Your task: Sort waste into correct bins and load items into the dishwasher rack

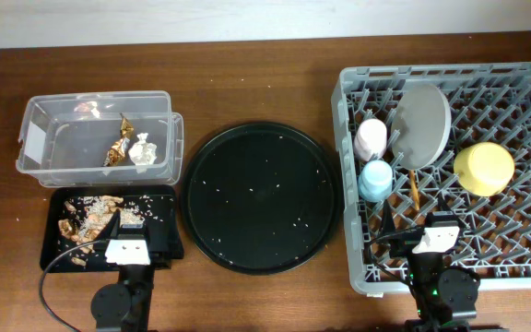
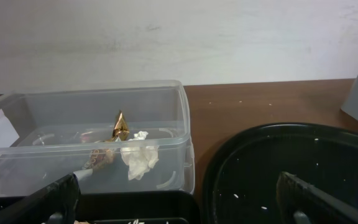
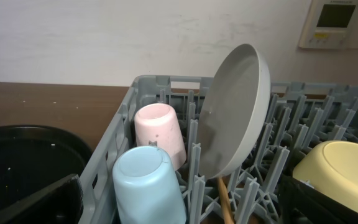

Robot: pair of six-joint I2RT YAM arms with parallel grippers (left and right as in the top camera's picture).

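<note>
Plainly, the dishwasher rack was a square of grey plastic with a grid of upright pegs, and it carried all the dishes. The pink cup and light-blue cup sat near its left wall. The matte grey plate leaned on edge beside them, and the yellow bowl lay upside down further right. The wooden chopsticks were slotted between pegs below the plate.

The clear plastic box held the crinkled gold-foil wrapper and the crumpled paper ball, just beside each other. The shallow black tray in front of it held flaky brown food scraps. Between box and rack lay the glossy round black tray, dotted with pale crumbs.

Only the overhead view showed the scraps. The left wrist view caught the wrapper standing upright behind the box's wall, and the right wrist view showed a wall panel. The left gripper and right gripper both stood spread wide, holding nothing.
</note>
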